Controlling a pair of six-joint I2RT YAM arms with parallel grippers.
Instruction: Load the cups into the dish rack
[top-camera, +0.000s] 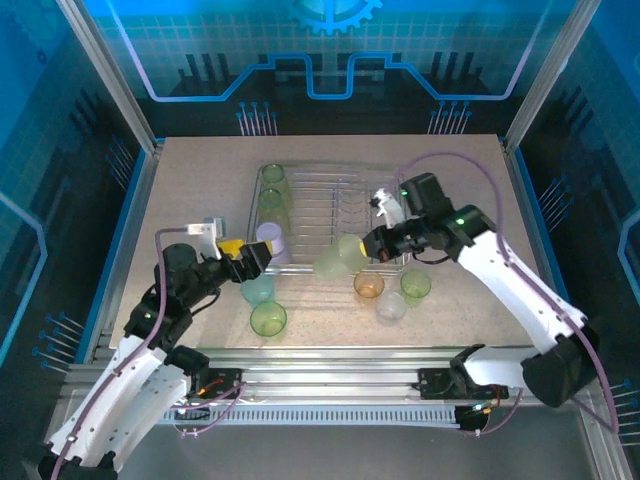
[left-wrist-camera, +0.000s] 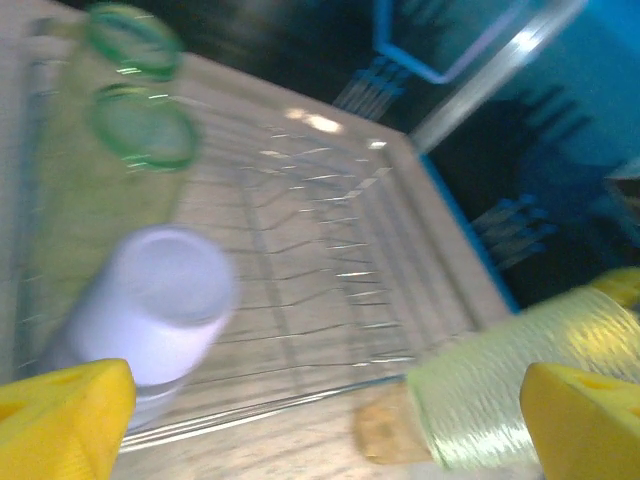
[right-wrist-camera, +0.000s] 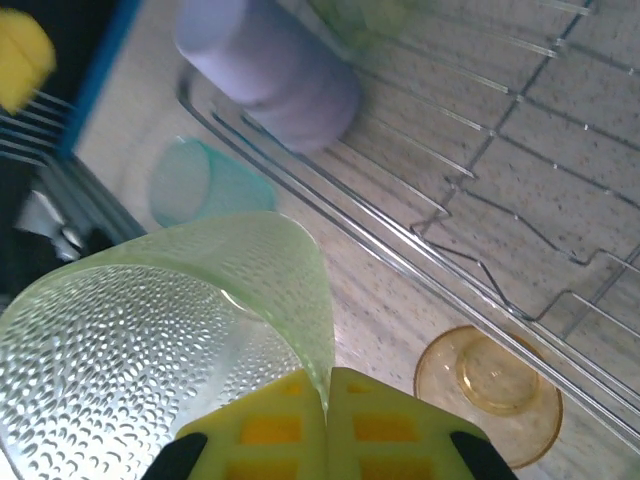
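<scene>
My right gripper (top-camera: 372, 243) (right-wrist-camera: 327, 400) is shut on the rim of a yellow-green dimpled cup (top-camera: 340, 258) (right-wrist-camera: 150, 330), which hangs tilted over the front edge of the wire dish rack (top-camera: 330, 215) (right-wrist-camera: 480, 200). In the rack's left side stand two green cups (top-camera: 273, 175) (left-wrist-camera: 140, 130) and a lilac cup (top-camera: 272, 240) (left-wrist-camera: 165, 300) (right-wrist-camera: 270, 70). My left gripper (top-camera: 245, 258) (left-wrist-camera: 330, 440) is open and holds nothing, just in front of the lilac cup. In the left wrist view the held cup (left-wrist-camera: 520, 390) is at the lower right.
On the table in front of the rack are a teal cup (top-camera: 258, 290) (right-wrist-camera: 200, 185), a green cup (top-camera: 268, 318), an amber cup (top-camera: 368, 286) (right-wrist-camera: 490, 395), another green cup (top-camera: 415, 286) and a clear cup (top-camera: 391, 306). The rack's prongs (top-camera: 350, 210) fill its right half.
</scene>
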